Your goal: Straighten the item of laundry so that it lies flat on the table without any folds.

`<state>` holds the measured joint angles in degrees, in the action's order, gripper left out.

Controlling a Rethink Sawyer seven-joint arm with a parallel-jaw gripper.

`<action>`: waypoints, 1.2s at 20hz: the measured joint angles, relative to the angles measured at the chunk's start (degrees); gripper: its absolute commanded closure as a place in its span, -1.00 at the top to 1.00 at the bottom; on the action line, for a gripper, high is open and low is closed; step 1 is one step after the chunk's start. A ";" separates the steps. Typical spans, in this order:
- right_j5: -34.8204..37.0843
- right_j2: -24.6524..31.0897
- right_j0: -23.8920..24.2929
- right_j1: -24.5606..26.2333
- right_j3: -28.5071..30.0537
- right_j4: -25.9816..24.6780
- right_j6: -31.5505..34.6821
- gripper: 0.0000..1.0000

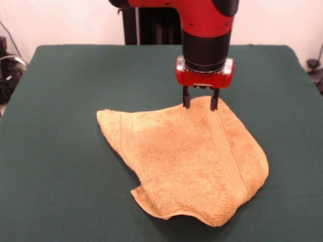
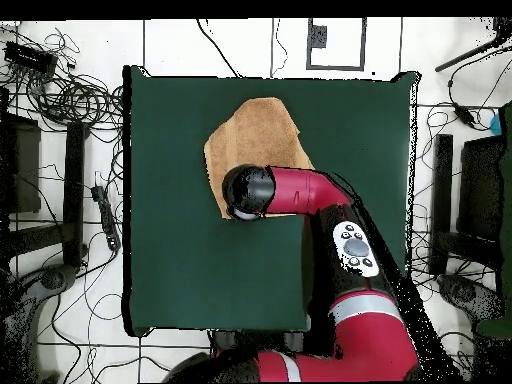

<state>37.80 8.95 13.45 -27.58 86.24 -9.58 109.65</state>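
While my claw (image 1: 200,103) hangs at the towel's far edge, this is the stock of the scene.

Claw: two dark fingers, spread apart, tips at or just above the cloth's far corner. Nothing is pinched between them as far as I can see; whether the tips touch the terry I cannot tell.

Towel (image 1: 192,161): mustard terry, lying toward the middle of the table (image 1: 60,151) in the front view, somewhat to its near side. In the overhead view the towel (image 2: 262,135) sits close to one long edge of the green table (image 2: 190,260), partly under my arm. Two woven bands run across it. The outline is irregular, not a clean rectangle: the near left corner curls up in a small fold, the near hem waves and lifts a little off the cloth, and the left edge runs in at a slant.

Task state, my judgement: largely spread in one layer, not finished. Left to do: pull the corners out square, flatten the curled near corner and the wavy hem.

Writing: none readable on towel, table or arm. No brand marks or labels legible.
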 measured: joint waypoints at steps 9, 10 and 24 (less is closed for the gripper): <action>0.00 1.73 -1.06 -1.83 2.76 0.04 0.00 1.00; 0.00 1.74 -1.34 -2.18 2.96 0.04 0.00 1.00; -1.49 1.75 -4.27 -2.26 3.12 -0.40 0.00 1.00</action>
<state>36.31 10.70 9.18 -29.84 89.36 -9.98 109.65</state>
